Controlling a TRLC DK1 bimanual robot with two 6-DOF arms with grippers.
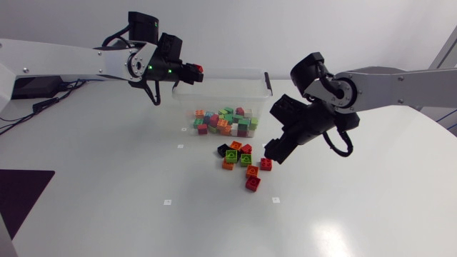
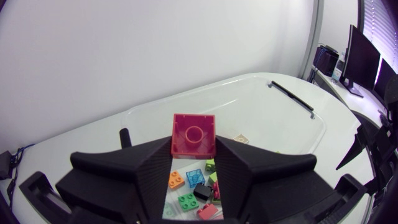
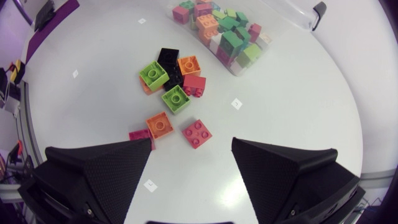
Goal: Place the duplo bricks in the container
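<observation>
A clear plastic container (image 1: pixel 187 100) at the back middle of the table holds several coloured duplo bricks (image 1: pixel 225 121). My left gripper (image 1: pixel 191 70) hangs over its left rim, shut on a red brick (image 1: pixel 199 69). In the left wrist view the red brick (image 2: pixel 193 135) sits between the fingers, with the container (image 2: pixel 267 118) below. In front of the container lies a cluster of loose bricks (image 1: pixel 240 160). My right gripper (image 1: pixel 275 151) is open just right of the cluster. In the right wrist view a red brick (image 3: pixel 196 133) and an orange brick (image 3: pixel 160 124) lie just ahead of its fingers.
Farther ahead of the right gripper lie green (image 3: pixel 176 98), lime (image 3: pixel 154 74), black (image 3: pixel 168 58) and other bricks, then the container (image 3: pixel 281 31). Small white markers (image 1: pixel 167 202) dot the white table. A dark mat (image 1: pixel 21 193) lies at the front left.
</observation>
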